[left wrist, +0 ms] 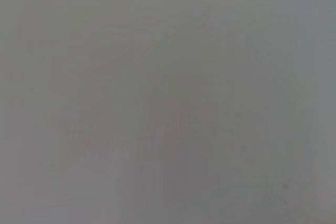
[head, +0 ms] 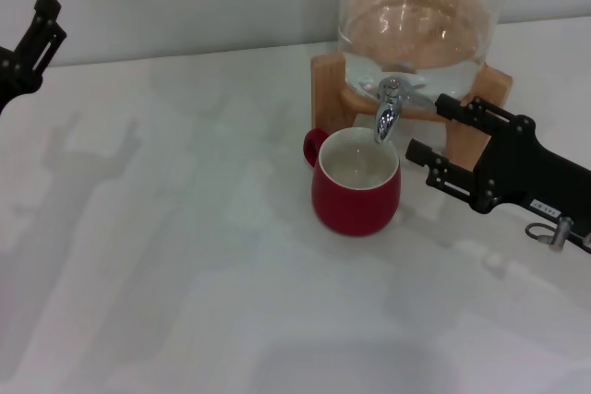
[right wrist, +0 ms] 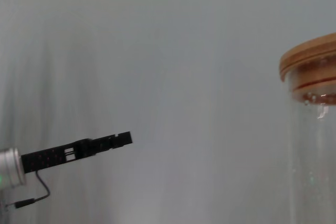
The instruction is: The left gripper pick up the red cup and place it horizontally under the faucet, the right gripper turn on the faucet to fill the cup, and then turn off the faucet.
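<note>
Just beside right end effector [head: 420, 129], prongs spread, empty: small chrome lever faucet [head: 388, 108]; squat deep-red ceramic cup [head: 356, 182] upright below spout on white bench [head: 166, 256]. Lever likely stiff, slick; push at tip. Left end effector [head: 35, 39] parked far off, open.

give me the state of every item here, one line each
red cup: upright under the spout, liquid inside
faucet: no stream visible
glass dispenser: partly filled
right gripper: open, beside the faucet
left gripper: raised far left, away from the cup
</note>
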Tool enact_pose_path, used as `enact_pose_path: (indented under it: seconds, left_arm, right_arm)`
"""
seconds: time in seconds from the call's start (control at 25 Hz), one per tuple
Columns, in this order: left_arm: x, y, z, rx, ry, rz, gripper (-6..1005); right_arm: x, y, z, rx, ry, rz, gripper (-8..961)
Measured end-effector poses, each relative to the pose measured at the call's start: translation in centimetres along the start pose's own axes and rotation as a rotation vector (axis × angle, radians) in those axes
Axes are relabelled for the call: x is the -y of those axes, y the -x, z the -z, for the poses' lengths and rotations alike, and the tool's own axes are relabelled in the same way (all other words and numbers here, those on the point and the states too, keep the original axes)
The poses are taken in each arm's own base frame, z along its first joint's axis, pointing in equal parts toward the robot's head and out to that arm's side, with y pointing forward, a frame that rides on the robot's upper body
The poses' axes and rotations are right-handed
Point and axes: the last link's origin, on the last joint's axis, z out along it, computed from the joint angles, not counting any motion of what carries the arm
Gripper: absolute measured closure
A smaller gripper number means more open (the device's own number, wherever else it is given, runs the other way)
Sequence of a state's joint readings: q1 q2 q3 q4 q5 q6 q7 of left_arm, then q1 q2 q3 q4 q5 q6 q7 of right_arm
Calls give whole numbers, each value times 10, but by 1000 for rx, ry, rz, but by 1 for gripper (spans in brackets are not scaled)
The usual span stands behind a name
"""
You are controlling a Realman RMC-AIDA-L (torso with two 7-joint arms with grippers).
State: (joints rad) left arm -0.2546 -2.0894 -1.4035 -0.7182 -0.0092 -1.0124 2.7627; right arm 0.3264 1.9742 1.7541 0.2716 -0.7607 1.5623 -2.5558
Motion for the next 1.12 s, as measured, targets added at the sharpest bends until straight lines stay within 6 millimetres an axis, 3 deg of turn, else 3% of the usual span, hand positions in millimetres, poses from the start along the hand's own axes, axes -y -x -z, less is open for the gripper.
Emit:
enact_pose_path:
  seconds: [1.12]
  left_arm:
    - [0, 0, 0, -1, 0, 0, 109]
  right_arm:
    - [2, 1, 1, 2, -2, 7, 279]
